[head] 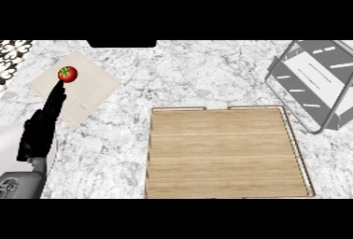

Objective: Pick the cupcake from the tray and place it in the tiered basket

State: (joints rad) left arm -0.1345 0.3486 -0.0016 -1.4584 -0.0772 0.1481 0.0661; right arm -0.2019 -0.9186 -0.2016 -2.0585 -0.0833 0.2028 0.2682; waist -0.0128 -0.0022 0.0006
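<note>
Far left: left hand [40,128] comes in from the lower left edge, fingers [55,100] straight and extended, holding nothing. Fingertips point up at a small red tomato [67,73] with a green top; they end just below it, can't tell if they touch.

Tomato sits on a pale square mat [82,91] lying diagonal on the marble worktop [200,74].

Centre to right: wooden tray [228,154], flat, thin raised rim. Its whole surface shows as bare wood. No cupcake on it, and no cupcake anywhere else in the head view, so I can't locate the task's object.

Upper right: grey wire tiered basket [314,81], just off the tray's top right corner. The tier visible shows only its pale liner; nothing sits in it that I can make out. Part of it runs off the right edge.

Right hand: not in view.

Progress, as a judgement: no pick, no place visible. Tray bare, basket bare, the one hand in view is over by the tomato, well apart from both. Everything in the task reads as not yet done, and the target needs finding first.
</note>
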